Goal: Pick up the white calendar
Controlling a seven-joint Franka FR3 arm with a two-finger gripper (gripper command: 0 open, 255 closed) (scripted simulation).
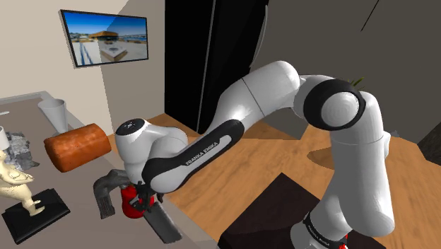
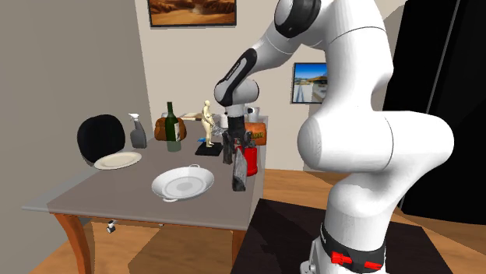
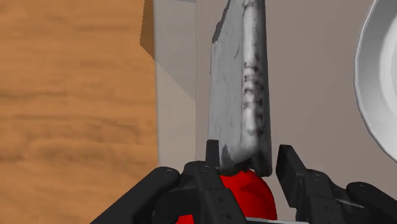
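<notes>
The gripper point(image 3: 247, 162) is held part open astride one end of the grey-white calendar point(image 3: 242, 83), laid by the table point(image 3: 318, 76) edge at 5 o'clock of it in the shoulder view. Judged stiff, light, perhaps slippery; best pinched across that end

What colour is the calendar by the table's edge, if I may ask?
The calendar is pale grey with dark markings; wrist view.

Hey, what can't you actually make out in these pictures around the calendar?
Calendar: its print is smeared dark marks in the wrist view, unreadable.
Red object: mostly covered by the hand in the wrist view; unidentifiable.
White bowl: cut off by the wrist view's edge.
</notes>
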